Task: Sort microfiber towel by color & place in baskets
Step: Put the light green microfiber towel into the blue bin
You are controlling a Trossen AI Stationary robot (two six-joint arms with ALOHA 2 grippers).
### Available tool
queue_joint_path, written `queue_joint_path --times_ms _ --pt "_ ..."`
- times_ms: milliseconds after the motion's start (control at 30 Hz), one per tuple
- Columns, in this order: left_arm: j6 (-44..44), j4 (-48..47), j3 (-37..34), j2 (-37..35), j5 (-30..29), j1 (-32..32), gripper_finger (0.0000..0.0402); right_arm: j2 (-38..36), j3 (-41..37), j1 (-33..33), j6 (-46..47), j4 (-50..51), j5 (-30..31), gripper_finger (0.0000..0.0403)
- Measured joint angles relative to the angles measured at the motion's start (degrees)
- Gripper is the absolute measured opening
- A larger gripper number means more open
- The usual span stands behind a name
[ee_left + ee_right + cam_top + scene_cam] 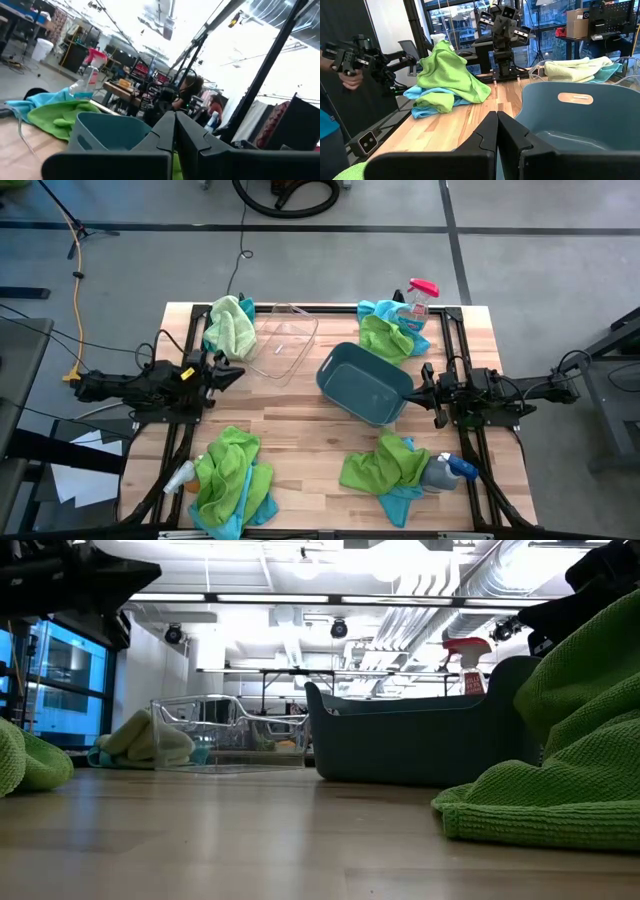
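Observation:
Four piles of lime green and turquoise microfiber towels lie at the table's corners: far left (230, 326), far right (388, 333), near left (230, 478), near right (385, 465). A clear basket (285, 345) and a dark teal-grey basket (338, 362) stand side by side in the middle. My left gripper (234, 373) hovers shut at the left edge, near the clear basket. At the right edge my right gripper (417, 389) hovers shut, close beside the teal basket's right end (570, 115). Neither holds anything.
A pink-topped spray bottle (418, 298) stands on the far right pile. A blue-topped one (450, 471) lies by the near right pile, and another bottle (180, 477) lies by the near left pile. Black frame rails (178, 442) run along both sides. Bare wood (300, 440) lies in front of the baskets.

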State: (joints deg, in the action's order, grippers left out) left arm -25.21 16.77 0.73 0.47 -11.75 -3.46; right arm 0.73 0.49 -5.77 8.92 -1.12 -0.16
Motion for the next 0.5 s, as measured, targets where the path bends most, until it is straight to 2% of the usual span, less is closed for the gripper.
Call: queue_joint_path --times_ms 100,167,267,500 --pt "-3.5 2.7 0.0 0.2 -2.3 0.0 0.0002 0.0 0.0 0.0 0.0 0.0 0.0 0.0000" --pt "-6.2 4.8 1.3 1.6 -6.8 0.0 0.0010 0.0 0.0 0.0 0.0 0.0 0.0 0.0000" --pt "-5.0 4.1 6.2 5.5 -12.6 0.0 0.0038 0.0 0.0 0.0 0.0 0.0 0.0 0.0000" --pt "-1.2 -3.2 24.5 25.5 -24.5 0.7 0.0129 0.0 0.0 0.0 0.0 0.0 0.0 0.0000"
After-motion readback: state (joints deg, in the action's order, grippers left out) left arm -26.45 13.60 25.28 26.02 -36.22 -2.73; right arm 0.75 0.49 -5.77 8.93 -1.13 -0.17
